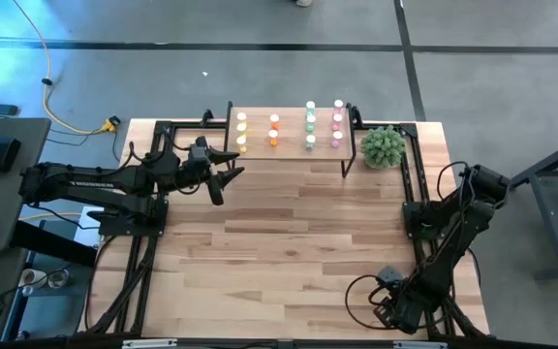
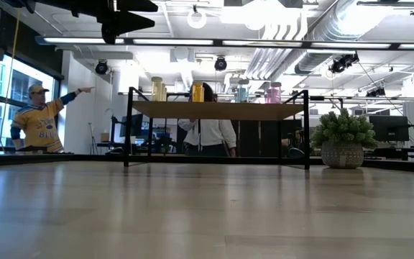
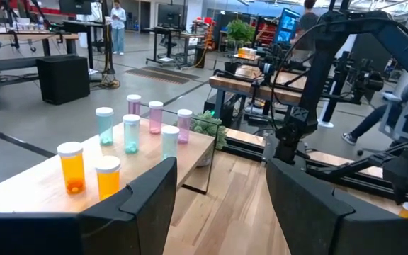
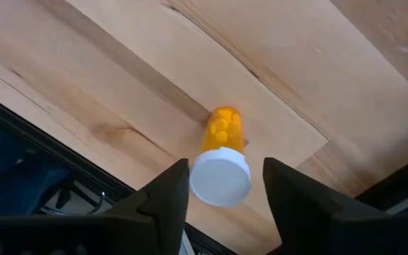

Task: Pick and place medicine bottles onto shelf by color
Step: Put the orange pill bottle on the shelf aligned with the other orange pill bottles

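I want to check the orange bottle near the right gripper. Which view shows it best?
The right wrist view: the orange bottle stands on the table between the right gripper's fingers. The other views do not show it.

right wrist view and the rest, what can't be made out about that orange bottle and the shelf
- Orange bottle: the right wrist view shows it standing between the right gripper fingers; contact cannot be told. In the high view the right arm hides it.
- Shelf: in the high view the bottles are too small to read fill or labels.
- Low view: the shelf edge hides the bottles' bases; rows overlap.
- Left wrist view: the left gripper fingers hide the shelf's near edge; the yellow bottles are out of view.
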